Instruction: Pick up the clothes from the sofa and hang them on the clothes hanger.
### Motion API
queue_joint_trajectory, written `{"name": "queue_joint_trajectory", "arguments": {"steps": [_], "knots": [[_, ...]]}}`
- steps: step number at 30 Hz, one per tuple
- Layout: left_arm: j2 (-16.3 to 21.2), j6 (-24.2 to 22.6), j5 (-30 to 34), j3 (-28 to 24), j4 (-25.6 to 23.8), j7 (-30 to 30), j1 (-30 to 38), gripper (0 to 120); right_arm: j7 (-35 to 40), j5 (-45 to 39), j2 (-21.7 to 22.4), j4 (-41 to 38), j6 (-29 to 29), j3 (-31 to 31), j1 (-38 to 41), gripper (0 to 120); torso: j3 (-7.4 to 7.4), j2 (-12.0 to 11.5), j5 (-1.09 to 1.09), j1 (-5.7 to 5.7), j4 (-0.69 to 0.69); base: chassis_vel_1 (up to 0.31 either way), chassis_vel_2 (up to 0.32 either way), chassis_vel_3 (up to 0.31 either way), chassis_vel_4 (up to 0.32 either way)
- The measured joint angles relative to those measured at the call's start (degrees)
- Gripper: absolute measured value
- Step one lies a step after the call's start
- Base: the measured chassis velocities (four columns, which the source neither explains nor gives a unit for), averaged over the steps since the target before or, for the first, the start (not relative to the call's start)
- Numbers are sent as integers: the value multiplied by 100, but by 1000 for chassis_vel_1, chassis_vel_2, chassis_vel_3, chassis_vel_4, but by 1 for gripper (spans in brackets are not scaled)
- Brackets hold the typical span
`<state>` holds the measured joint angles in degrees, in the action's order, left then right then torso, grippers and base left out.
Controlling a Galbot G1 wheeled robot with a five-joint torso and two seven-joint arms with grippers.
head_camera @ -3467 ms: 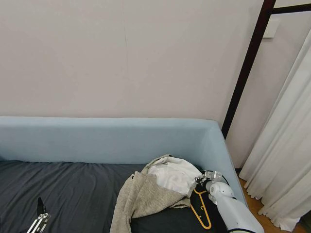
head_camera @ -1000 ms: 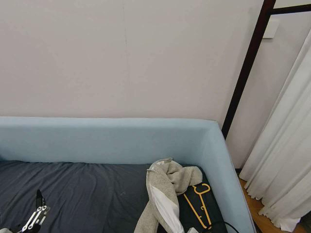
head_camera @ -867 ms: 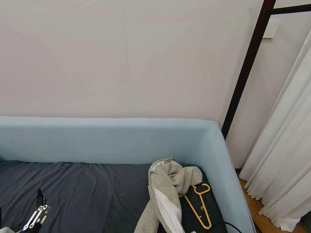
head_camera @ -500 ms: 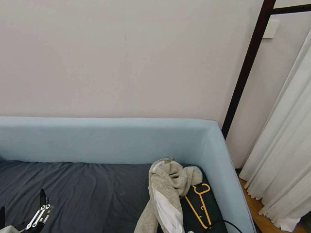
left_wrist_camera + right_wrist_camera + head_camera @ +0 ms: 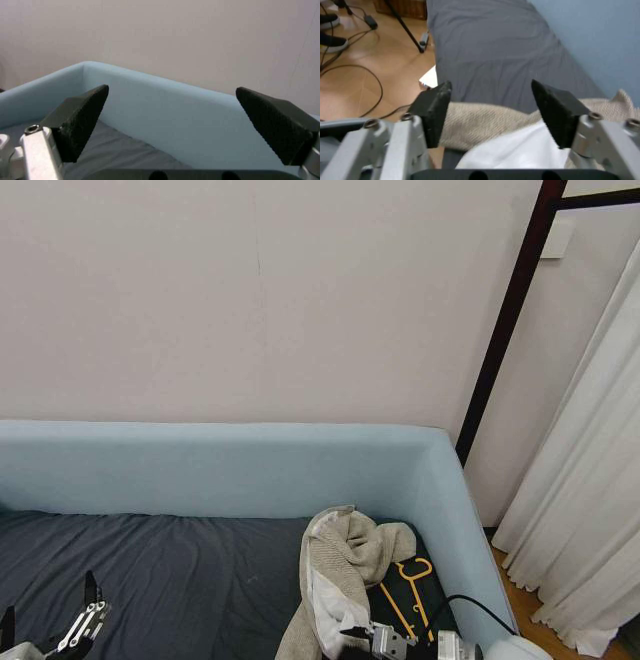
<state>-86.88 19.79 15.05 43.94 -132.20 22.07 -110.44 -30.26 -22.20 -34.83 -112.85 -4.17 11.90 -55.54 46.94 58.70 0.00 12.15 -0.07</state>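
Back in view at five o'clock, the right hand (image 5: pixel 491 90) hovers released beside the clothes (image 5: pixel 340 565), heaped on the sofa (image 5: pixel 220 465) against a yellow hanger (image 5: pixel 408 605). Left hand (image 5: pixel 172 92) idles released at seven o'clock. Pickup seems underway; next comes a firm pinch of fabric.

Home interior, sofa corner of a living room or bedroom.
Light-blue sofa (image 5: pixel 220 470) with a dark grey seat cushion (image 5: pixel 150 565) against a plain white wall (image 5: pixel 250 300). White floor-length curtain (image 5: pixel 590 520) on the right, black rack post (image 5: pixel 498 350) between wall and curtain. Crumpled clothes (image 5: pixel 345 565) and a yellow hanger (image 5: pixel 408 578) lie on the seat. Wood floor (image 5: pixel 365 90) beside the sofa (right wrist view also catches loose cables (image 5: pixel 350 69) and a shoe (image 5: pixel 332 43) on it).
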Motion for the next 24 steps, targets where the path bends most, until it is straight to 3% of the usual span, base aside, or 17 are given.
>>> {"name": "queue_joint_trajectory", "arguments": {"steps": [3, 5, 8, 9, 10, 12, 14, 19, 24], "knots": [[2, -1, -1, 25, -42, 0, -35, 100, 12, 71, -72, 108, 32, 57, 94, 82, 0, 0, 0, 0, -1, 0, 0, 0, 0], [5, -2, -1, 33, -47, 1, -39, 100, 123, 125, -84, 134, 29, 114, 114, 85, 0, 0, -1, 0, -3, 0, 0, 0, 0], [-12, -26, -13, 37, -64, 2, -38, 100, 914, 152, -297, 257, -103, 428, 349, 95, 0, 0, -1, 0, -4, 0, 0, 0, 0], [-42, -37, -38, 17, -79, 0, -37, 100, 1397, 157, -504, 354, -232, 578, 514, 99, 0, 0, -1, 0, -2, 0, 0, 0, 0], [-42, -37, -38, 17, -79, 0, -37, 100, 1397, 157, -504, 354, -232, 578, 514, 99, 0, 0, -1, 0, -2, 0, 0, 0, 0], [-83, -45, -101, -8, -106, -2, -71, 100, 2186, 359, -987, 683, -478, 820, 847, 100, 0, 0, -1, 0, 0, 0, 0, 0, 0], [-89, -50, -131, -2, -133, -4, -113, 100, 2398, 531, -1294, 1037, -540, 944, 1084, 100, 0, 0, 0, 0, 0, 0, 0, 0, 0], [-89, -80, -138, 67, -208, -2, -212, 100, 2275, 470, -1814, 1919, -581, 1273, 1720, 100, 0, 0, -1, 0, -1, 0, 0, 0, 0], [-131, -88, -157, 117, -232, 9, -275, 100, 1941, 265, -2407, 2910, -191, 1476, 2253, 100, 0, 0, -2, 0, 0, 0, 0, 0, 0]]}}
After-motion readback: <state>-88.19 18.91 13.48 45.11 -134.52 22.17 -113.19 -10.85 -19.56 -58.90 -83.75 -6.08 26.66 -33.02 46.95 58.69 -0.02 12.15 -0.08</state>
